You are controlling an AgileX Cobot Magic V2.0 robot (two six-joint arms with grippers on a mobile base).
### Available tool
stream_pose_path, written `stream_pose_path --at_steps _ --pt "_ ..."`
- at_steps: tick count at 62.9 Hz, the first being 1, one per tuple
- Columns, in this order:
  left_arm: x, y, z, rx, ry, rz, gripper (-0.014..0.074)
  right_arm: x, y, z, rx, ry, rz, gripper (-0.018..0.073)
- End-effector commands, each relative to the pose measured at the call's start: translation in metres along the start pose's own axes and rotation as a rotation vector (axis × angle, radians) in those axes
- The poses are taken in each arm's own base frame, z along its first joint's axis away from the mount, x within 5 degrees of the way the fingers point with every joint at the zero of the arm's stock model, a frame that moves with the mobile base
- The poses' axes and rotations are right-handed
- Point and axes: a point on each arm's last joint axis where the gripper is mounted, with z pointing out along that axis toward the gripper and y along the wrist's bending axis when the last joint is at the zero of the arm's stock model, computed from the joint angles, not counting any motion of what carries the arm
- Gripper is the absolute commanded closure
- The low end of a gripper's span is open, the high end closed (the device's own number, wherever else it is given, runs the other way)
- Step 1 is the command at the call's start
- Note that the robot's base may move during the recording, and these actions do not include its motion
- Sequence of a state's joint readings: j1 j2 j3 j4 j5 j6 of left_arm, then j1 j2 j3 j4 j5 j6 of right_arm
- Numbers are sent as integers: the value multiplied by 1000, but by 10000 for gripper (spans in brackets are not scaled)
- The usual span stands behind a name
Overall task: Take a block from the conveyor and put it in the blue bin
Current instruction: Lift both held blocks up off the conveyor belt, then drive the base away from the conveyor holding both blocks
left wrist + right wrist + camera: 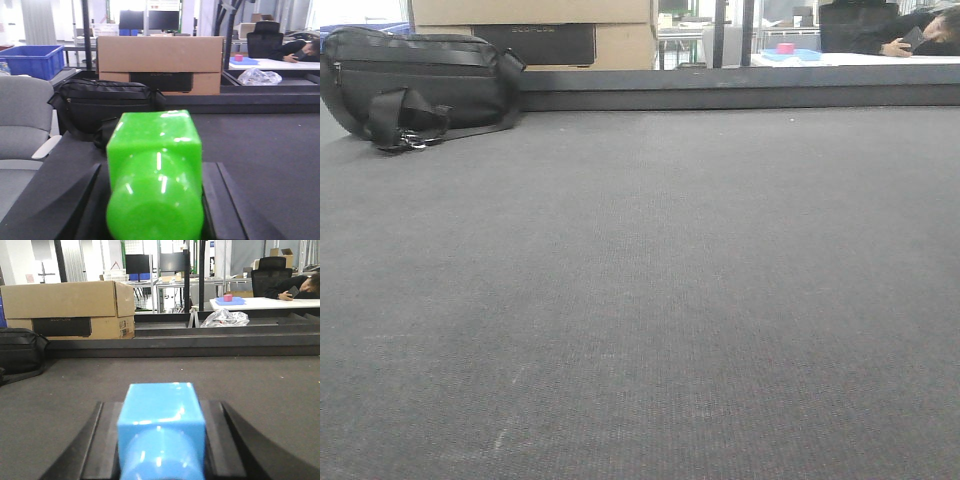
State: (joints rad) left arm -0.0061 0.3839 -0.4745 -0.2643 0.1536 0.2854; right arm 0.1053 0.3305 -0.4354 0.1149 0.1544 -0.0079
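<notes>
My left gripper (155, 200) is shut on a glossy green block (154, 165), which fills the gap between the two black jaws. My right gripper (161, 440) is shut on a glossy light-blue block (161, 420) in the same way. Both are held just above the dark grey woven conveyor (640, 300), which also shows in the left wrist view (270, 150) and the right wrist view (250, 385). A blue bin (31, 60) stands off the belt at the far left in the left wrist view. Neither gripper shows in the front view.
A black bag (415, 85) lies at the belt's far left, before a cardboard box (535, 30). A dark raised rail (740, 95) edges the far side. A grey chair (22, 120) stands left of the belt. A person (295, 287) leans on a white desk beyond.
</notes>
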Motion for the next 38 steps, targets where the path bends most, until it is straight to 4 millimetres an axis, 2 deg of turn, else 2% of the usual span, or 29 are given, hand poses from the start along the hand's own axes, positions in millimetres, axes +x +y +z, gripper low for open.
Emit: stream_pose_path --at_steps 1,38 --pt "-1 -1 -2 6 -20 3 708 -2 0 -1 1 -12 -12 721" --pt "-1 -1 -2 6 -20 3 708 -2 0 -1 1 -12 -12 721"
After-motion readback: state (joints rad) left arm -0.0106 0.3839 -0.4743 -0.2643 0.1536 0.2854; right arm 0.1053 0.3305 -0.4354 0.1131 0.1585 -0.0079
